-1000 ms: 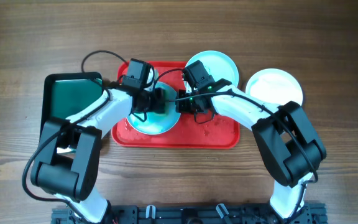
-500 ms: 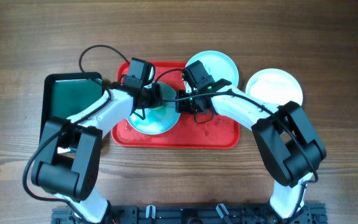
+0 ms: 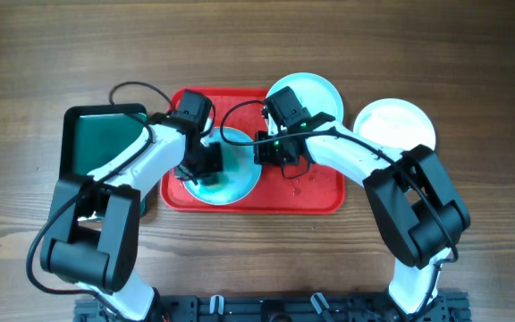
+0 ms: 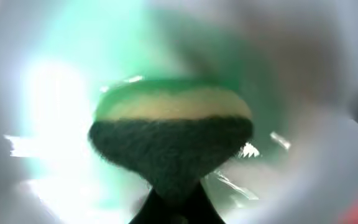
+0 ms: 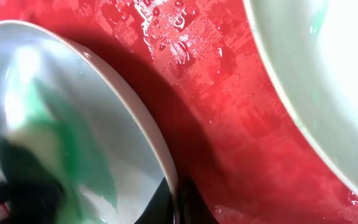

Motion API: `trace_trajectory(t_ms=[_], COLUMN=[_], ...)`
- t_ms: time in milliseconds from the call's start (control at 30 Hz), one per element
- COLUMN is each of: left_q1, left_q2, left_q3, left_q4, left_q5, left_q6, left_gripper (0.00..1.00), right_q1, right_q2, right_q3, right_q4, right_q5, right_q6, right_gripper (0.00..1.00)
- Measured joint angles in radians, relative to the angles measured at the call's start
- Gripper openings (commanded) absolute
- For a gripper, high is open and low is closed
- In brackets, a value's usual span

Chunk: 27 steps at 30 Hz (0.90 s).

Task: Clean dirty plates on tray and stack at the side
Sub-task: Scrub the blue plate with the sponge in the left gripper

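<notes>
A pale turquoise plate [image 3: 240, 182] lies on the red tray [image 3: 322, 193], tilted up at its right rim. My right gripper [image 3: 264, 148] is shut on that rim; in the right wrist view the rim [image 5: 143, 121] runs down between the fingers of the gripper [image 5: 176, 208]. My left gripper [image 3: 200, 166] is shut on a sponge [image 4: 169, 140] with a dark scrub face and presses it onto the plate's smeared inside [image 4: 61, 93]. A second turquoise plate [image 3: 318, 90] sits at the tray's back right. A white plate [image 3: 396, 125] lies on the table to the right.
A dark green black-rimmed tray [image 3: 97, 139] lies left of the red tray. Water drops show on the red tray floor [image 5: 185, 37]. Bare wooden table [image 3: 257, 259] surrounds everything. The second plate's rim [image 5: 291, 106] lies close to the right of my right gripper.
My left gripper has slid the sponge across the plate, from its back middle to the front left. The right gripper has stayed on the rim.
</notes>
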Motion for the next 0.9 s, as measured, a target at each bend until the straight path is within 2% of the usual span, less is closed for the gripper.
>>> trace_trajectory(t_ms=[33,67,167,233,333,433,567,667,800,867,900], left_q1=[-0.003,-0.006,-0.012,-0.015,-0.017,-0.020,-0.029,-0.030,-0.010,0.000,-0.004], left_q2=[0.004,0.007,0.018,0.020,0.021,0.021,0.015,0.010,0.000,0.000,0.004], left_q3=[-0.011,-0.018,-0.028,-0.032,-0.033,-0.033,-0.012,-0.004,0.004,-0.002,-0.009], left_q4=[0.007,0.025,0.154,0.243,0.356,0.372,0.227,0.100,0.008,-0.026,-0.028], left_q5=[0.117,0.163,0.233,0.210,0.084,-0.098,-0.418,-0.472,-0.268,0.023,0.112], left_q6=[0.041,0.054,0.057,0.039,0.002,-0.078,-0.266,-0.322,-0.187,-0.029,0.014], left_gripper=[0.04,0.04,0.04,0.04,0.04,0.04,0.04,0.04,0.04,0.04,0.04], right_q1=[0.000,0.000,-0.002,-0.006,-0.007,-0.007,-0.006,0.002,-0.002,-0.003,-0.003], right_q2=[0.000,0.000,0.000,0.000,0.000,0.000,0.000,0.004,0.004,0.004,0.004], right_q3=[0.000,0.000,0.000,0.000,0.000,0.000,0.000,0.000,0.000,0.000,0.000], right_q4=[0.000,0.000,0.000,0.000,0.002,0.003,0.004,0.013,0.008,0.007,0.007], right_q5=[-0.001,-0.005,-0.011,-0.011,-0.011,-0.011,-0.016,-0.039,-0.041,-0.040,-0.041], right_q6=[-0.004,-0.005,-0.004,-0.004,-0.004,-0.004,-0.004,-0.008,-0.016,-0.016,-0.016], right_gripper=[0.04,0.04,0.04,0.04,0.04,0.04,0.04,0.04,0.04,0.04,0.04])
